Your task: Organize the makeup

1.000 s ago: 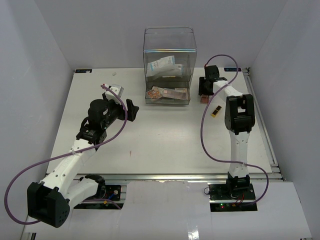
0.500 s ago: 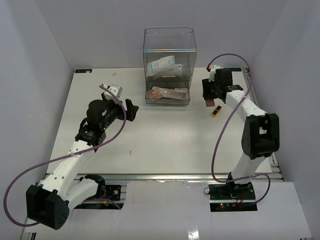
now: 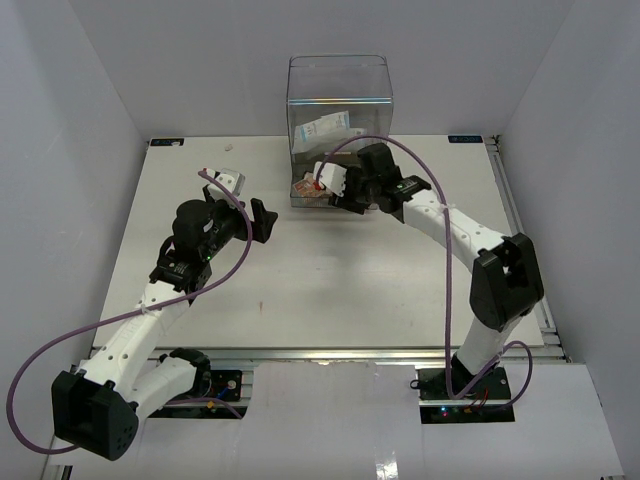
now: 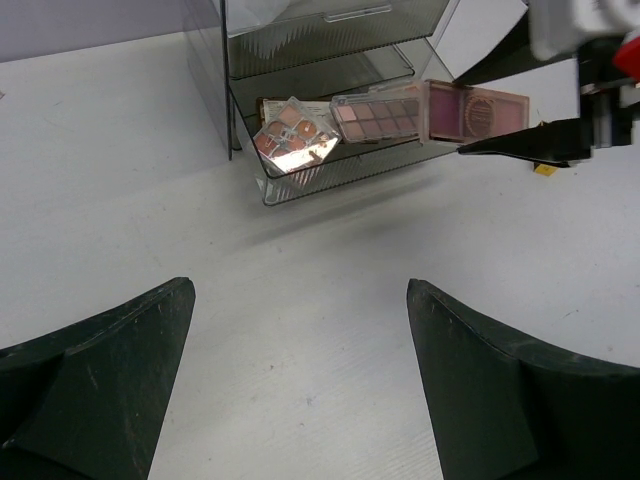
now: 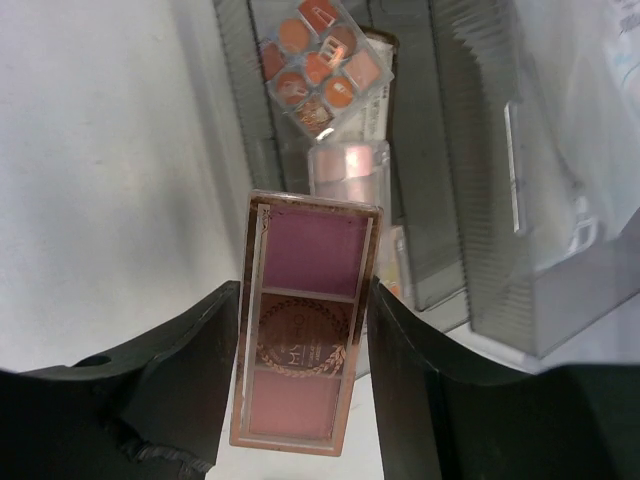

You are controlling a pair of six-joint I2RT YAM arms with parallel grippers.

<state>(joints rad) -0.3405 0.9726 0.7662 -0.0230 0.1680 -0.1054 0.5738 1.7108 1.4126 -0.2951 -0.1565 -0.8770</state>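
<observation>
1. Pink palette (image 5: 305, 320) is clamped lengthwise in my right gripper (image 5: 303, 335), aimed at the open drawer (image 4: 330, 172) holding other palettes (image 4: 295, 137), so it should slide in flat.
2. My left gripper (image 4: 300, 340) gapes wide and empty, parked well apart.

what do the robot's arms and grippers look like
The left arm and right arm are white links with black joint blocks, each trailing a looping purple cable. The left gripper and right gripper have broad, scuffed black fingers that taper.
</observation>
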